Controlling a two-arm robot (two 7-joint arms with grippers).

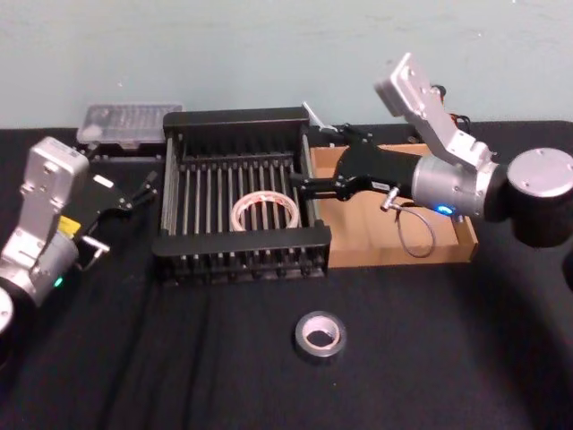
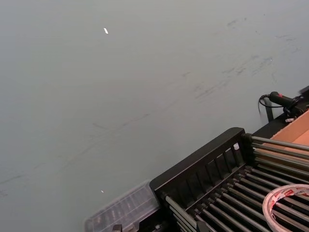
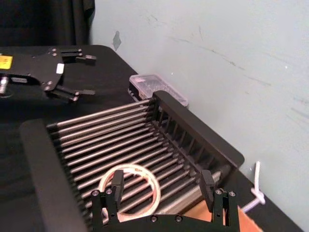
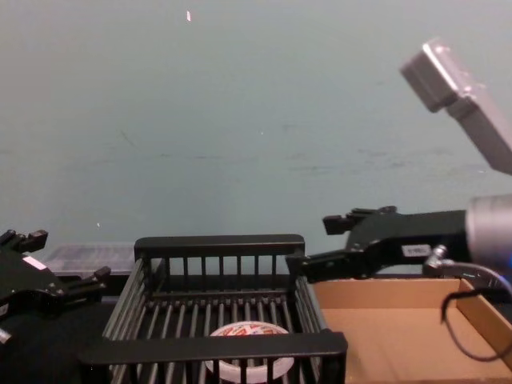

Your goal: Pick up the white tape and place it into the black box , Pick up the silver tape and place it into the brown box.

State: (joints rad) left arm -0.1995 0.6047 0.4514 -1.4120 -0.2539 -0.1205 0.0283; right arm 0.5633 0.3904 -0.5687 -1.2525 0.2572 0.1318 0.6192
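Note:
The white tape (image 1: 266, 212) lies flat on the slatted floor of the black box (image 1: 240, 118), also seen as white tape (image 3: 129, 189) and white tape (image 4: 246, 360). My right gripper (image 1: 315, 158) is open and empty, hovering over the black box's right rim beside the brown box (image 1: 452, 244). In the right wrist view the right gripper (image 3: 161, 186) stands just above the ring. The silver tape (image 1: 320, 336) rests on the black table in front of the black box. My left gripper (image 1: 125, 210) is open and empty, left of the black box.
A clear plastic case (image 1: 128, 123) sits behind the black box's left corner against the pale wall. A white cord (image 3: 256, 195) hangs near the brown box's far corner. The brown box floor (image 4: 384, 336) is bare.

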